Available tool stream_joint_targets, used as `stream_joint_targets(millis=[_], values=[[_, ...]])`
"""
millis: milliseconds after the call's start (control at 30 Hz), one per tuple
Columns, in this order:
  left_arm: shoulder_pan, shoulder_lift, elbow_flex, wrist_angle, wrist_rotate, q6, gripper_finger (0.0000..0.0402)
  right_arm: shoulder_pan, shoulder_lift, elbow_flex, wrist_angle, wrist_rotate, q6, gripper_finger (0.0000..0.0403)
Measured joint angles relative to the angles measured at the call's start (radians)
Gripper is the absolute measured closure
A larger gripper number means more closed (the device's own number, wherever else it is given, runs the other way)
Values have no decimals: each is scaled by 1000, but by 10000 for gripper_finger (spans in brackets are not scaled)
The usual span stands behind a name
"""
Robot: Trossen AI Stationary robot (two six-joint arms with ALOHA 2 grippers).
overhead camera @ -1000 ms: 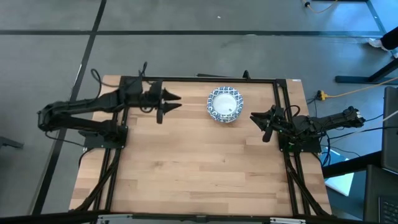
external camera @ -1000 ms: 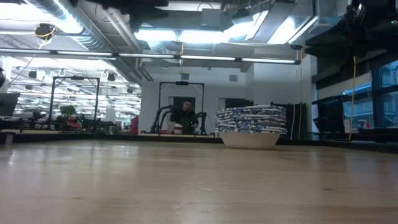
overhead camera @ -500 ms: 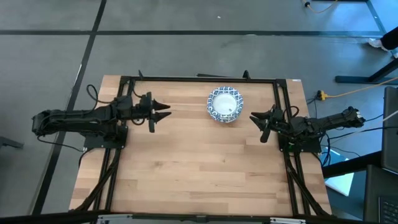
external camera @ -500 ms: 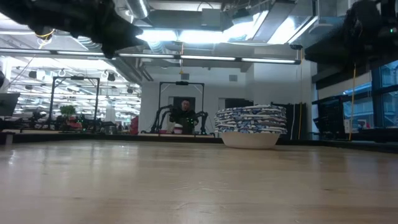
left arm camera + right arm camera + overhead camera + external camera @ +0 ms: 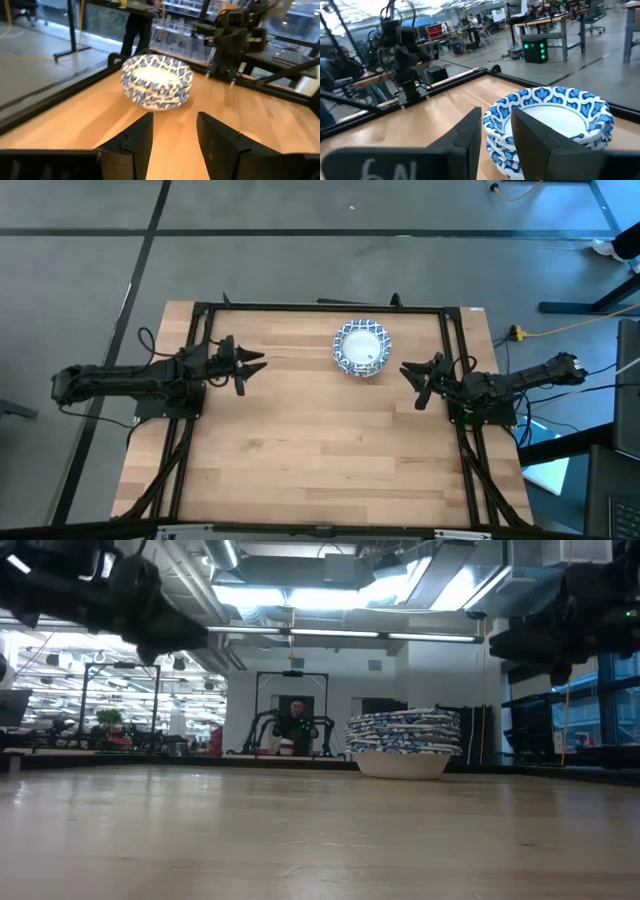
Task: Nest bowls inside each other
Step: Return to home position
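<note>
— Where are the bowls?

— The bowls stand nested in one upright stack on the table, near its far edge and a little right of the middle.

— Does either arm hold them?

— Neither. The left gripper hangs over the table's left side, well apart from the stack, with its fingers spread and empty. The right gripper is near the stack on its right, not touching it. Its fingers are parted by a narrower gap, and it is also empty.
</note>
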Motion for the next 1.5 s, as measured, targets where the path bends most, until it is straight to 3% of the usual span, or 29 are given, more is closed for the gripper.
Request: stream_joint_targets(millis=[633, 1300, 1500], values=[[0, -168, -184, 51, -40, -51, 256, 0, 0, 0, -100, 45, 67, 295], [0, -176, -184, -63, -45, -80, 256, 0, 0, 1, -99, 46, 95, 295], [0, -173, -184, -161, -24, -176, 256, 0, 0, 1, -99, 46, 94, 295]])
